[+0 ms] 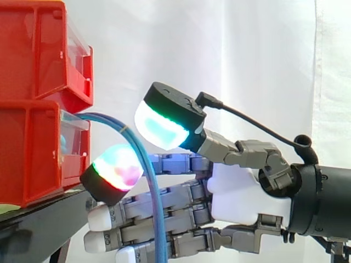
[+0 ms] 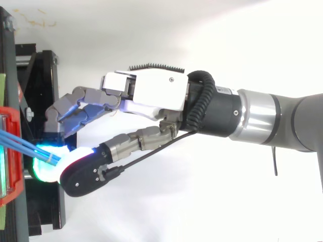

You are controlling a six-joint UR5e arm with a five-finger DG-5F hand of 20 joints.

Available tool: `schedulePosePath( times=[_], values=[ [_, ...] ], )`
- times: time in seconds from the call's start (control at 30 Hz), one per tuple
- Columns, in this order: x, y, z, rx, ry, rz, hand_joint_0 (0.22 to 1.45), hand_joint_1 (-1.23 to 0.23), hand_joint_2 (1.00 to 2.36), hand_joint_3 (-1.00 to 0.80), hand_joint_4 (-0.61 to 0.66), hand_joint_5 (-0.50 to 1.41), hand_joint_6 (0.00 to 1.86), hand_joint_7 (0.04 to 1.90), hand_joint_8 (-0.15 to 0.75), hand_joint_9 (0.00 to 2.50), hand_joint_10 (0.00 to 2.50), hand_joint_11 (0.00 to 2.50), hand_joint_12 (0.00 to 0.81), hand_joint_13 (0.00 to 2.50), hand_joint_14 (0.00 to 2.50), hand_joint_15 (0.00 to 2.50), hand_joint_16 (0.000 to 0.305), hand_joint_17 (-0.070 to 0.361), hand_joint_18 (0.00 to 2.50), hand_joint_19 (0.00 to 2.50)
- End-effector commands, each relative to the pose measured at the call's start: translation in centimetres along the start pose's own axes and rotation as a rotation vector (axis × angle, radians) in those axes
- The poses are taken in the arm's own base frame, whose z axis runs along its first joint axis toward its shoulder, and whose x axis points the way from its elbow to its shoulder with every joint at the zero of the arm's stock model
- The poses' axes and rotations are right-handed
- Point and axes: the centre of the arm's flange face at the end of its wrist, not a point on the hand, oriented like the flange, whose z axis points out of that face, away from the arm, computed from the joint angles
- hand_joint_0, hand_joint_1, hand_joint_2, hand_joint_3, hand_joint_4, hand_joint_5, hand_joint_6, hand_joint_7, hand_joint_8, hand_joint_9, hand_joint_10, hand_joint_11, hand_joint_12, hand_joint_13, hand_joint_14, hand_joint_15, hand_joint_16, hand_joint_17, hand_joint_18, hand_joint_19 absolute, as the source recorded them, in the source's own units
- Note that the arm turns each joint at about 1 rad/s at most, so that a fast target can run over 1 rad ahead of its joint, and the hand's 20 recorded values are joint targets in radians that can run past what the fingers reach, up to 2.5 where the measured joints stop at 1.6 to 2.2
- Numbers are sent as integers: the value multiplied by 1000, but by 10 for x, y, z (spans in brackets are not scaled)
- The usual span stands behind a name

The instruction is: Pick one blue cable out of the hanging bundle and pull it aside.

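Progress sits at the grasp stage, by my reading. Your hand (image 1: 241, 197) is narrowed onto the blue cables (image 1: 158, 219). The thumb pad (image 1: 162, 127) sits above the strands where they arch out of the lower red bin (image 1: 27, 159). A finger pad (image 1: 116, 169) on a curled finger hooks in from the bin side, so the strands run between the two. From above, both pads meet right at the cables (image 2: 20, 143), close to the bin front. The other fingers lie straight behind the hanging part. You can't confirm how hard the pads bite.

More than one strand seems to run into the pinch, so singling out one cable looks unfinished. The pull aside is not yet done: the cables hang down in their natural arch near the black stand (image 1: 44, 211). What's left is to thin the grip to one strand and draw it away from the rest.
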Motion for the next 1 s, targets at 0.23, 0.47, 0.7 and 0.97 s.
schedulePosePath(
  times=[0.23,0.47,0.7,0.97],
  values=[
    [0,14,0,-6,11,0,690,-912,1019,-259,-67,-138,908,1009,286,801,16,443,356,590,11,292,46,103,577,400],
    [0,13,0,0,10,0,823,-874,1000,-500,16,-180,944,1354,299,929,20,842,366,640,13,353,46,103,643,407],
    [-1,13,0,0,8,1,606,-912,1000,-500,81,-184,920,877,294,840,20,789,369,579,13,356,47,106,594,435],
    [-3,12,-1,13,14,5,466,-655,1000,-500,83,-163,900,862,339,883,18,734,408,588,13,385,55,124,582,493]
  ],
)
